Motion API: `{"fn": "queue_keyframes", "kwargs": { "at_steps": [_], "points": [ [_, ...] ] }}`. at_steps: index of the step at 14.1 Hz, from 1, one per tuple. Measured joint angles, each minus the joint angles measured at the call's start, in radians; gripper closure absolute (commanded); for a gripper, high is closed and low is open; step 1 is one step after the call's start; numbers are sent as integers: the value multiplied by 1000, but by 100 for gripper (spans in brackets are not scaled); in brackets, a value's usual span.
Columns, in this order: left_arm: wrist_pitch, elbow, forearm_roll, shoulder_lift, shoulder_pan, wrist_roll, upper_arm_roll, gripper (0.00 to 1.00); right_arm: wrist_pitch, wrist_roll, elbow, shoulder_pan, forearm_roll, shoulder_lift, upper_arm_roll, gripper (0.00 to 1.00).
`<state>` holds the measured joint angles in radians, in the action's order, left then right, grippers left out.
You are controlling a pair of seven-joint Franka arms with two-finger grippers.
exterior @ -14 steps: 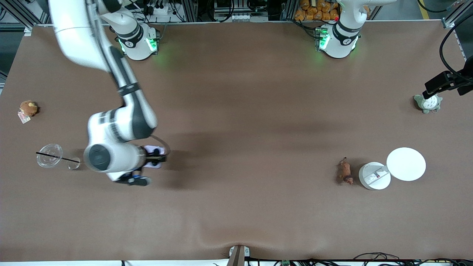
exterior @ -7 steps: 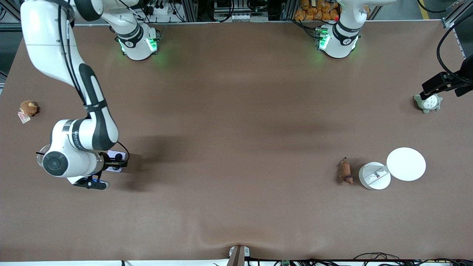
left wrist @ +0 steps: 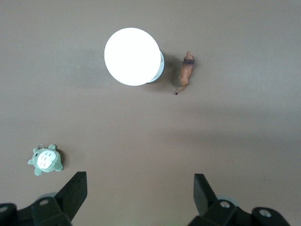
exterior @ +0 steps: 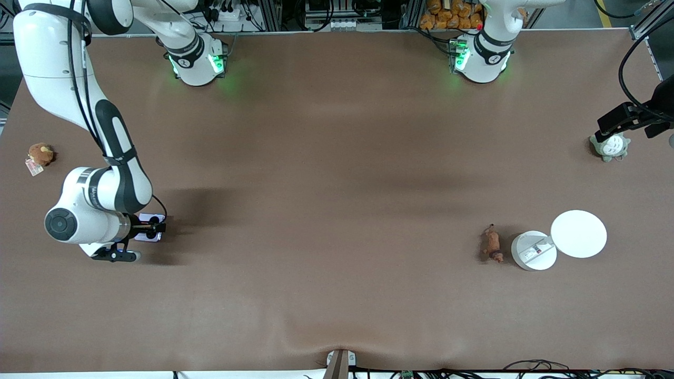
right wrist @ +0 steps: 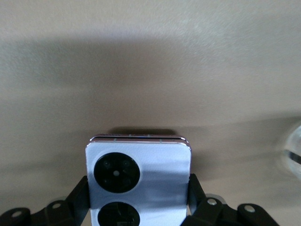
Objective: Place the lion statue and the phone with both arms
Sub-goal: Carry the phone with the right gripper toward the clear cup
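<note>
The lavender phone is held in my right gripper, low over the table near the right arm's end. In the right wrist view the fingers press both sides of the phone, and its two black camera circles show. The reddish-brown lion statue lies on the table beside a white round base. It also shows in the left wrist view. My left gripper is open and empty. It hangs high over the left arm's end of the table, apart from the lion statue.
A white disc stands beside the white base. A grey-green and white plush toy lies under the left gripper. A brown plush toy with a tag lies at the right arm's end. A clear object shows beside the phone.
My right arm has swung toward its own end of the table with the phone in its grip and now covers the clear cup. The left gripper has shifted only slightly.
</note>
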<state>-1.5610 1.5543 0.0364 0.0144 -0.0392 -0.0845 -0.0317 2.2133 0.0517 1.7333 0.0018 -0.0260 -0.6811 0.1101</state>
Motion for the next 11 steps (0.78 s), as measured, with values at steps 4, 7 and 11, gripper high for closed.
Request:
{"fn": "queue_keyframes", "kwargs": {
  "at_steps": [4, 7, 11],
  "points": [
    [-8, 0, 0, -2, 0, 0, 0, 0, 27, 61, 24, -10, 0, 1, -3, 72],
    [-12, -1, 0, -3, -1, 0, 1, 0, 30, 101, 23, -37, 0, 1, -2, 0],
    [-18, -8, 0, -3, -5, 0, 29, 0, -36, 106, -32, -37, 0, 5, -16, 0]
  ]
}}
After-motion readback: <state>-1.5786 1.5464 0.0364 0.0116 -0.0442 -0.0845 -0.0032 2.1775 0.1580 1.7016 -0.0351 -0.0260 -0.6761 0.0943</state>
